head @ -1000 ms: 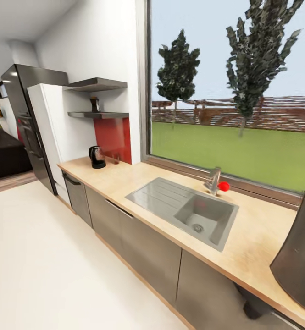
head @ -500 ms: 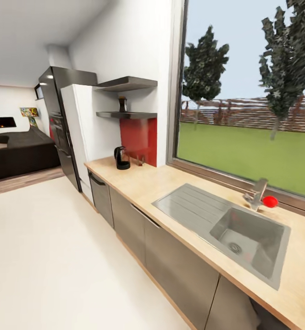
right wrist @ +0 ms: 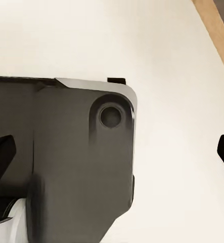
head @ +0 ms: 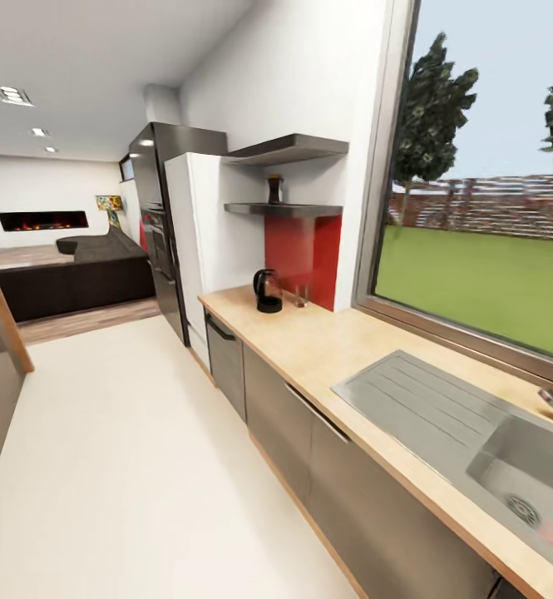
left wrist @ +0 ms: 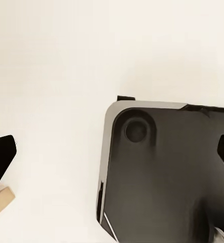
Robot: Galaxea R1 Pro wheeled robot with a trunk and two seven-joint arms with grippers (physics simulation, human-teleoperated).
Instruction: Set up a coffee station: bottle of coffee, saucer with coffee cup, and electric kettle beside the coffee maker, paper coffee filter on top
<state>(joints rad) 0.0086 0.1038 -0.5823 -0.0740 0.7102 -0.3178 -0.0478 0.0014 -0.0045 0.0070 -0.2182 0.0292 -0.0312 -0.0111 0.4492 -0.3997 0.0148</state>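
Note:
The electric kettle (head: 268, 291), dark with a black handle, stands at the far end of the kitchen countertop (head: 343, 345) near the red backsplash. A small dark bottle of coffee (head: 274, 188) sits on the lower kitchen shelf (head: 283, 210) above it. The coffee maker, paper coffee filter, saucer and coffee cup are out of view. My left gripper (left wrist: 113, 157) is open, its dark fingertips (left wrist: 0, 163) far apart over the robot's dark base and the pale floor. My right gripper (right wrist: 113, 154) is open too, with nothing between its fingertips (right wrist: 0, 157).
A steel sink with drainboard (head: 442, 412) is set into the counter at the right, under a large window. A small glass (head: 301, 295) stands by the kettle. White fridge (head: 197, 249) and dark oven column end the counter run. A kitchen island's wooden edge (head: 2, 320) sits left; a sofa lies beyond.
The head camera has swung left, so everything slides right in the picture. The dark coffee maker at the right edge and the tap's red knob have passed out of view; the living room appears.

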